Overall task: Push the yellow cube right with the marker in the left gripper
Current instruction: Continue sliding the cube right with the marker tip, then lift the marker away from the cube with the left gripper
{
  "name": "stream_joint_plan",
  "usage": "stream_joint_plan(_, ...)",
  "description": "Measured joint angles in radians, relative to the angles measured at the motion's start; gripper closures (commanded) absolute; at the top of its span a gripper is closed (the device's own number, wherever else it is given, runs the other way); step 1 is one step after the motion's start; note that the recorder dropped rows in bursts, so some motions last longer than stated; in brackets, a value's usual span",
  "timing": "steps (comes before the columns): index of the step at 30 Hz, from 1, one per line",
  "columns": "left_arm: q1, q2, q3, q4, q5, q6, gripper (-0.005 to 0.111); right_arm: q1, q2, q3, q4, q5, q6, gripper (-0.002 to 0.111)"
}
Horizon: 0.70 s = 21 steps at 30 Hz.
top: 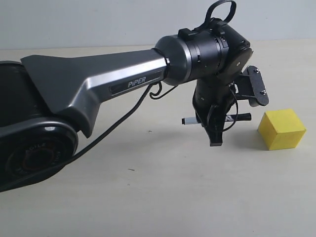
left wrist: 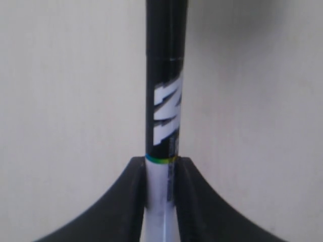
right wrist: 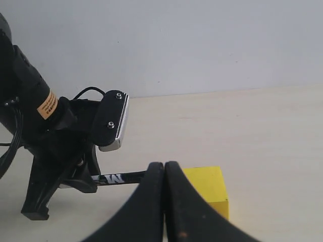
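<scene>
My left gripper (top: 216, 138) hangs just above the table, shut on the marker (top: 237, 117), which lies level and crosswise in the fingers. Its black capped end points at the yellow cube (top: 282, 129), stopping a short gap from the cube's left face. In the left wrist view the white barrel of the marker (left wrist: 164, 101) is pinched between the two black fingers (left wrist: 135, 201), and the cube is out of view. My right gripper (right wrist: 164, 169) is shut with nothing in it. Beyond it sit the yellow cube (right wrist: 204, 181) and the marker (right wrist: 121, 178).
The beige table (top: 158, 197) runs back to a pale wall (top: 98, 19). The left arm (top: 98, 81) reaches in from the left, with a loose black cable (top: 123, 116) hanging under it. The wrist camera bracket (top: 256, 86) juts out above the cube.
</scene>
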Motion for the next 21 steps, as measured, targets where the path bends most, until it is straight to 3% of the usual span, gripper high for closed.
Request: stream_joint_plan(21,0.000,0.032,-0.002,-0.028,-0.174,-0.025,0.107,0.000,0.000,0.000,0.000,0.000,0.000,0.108)
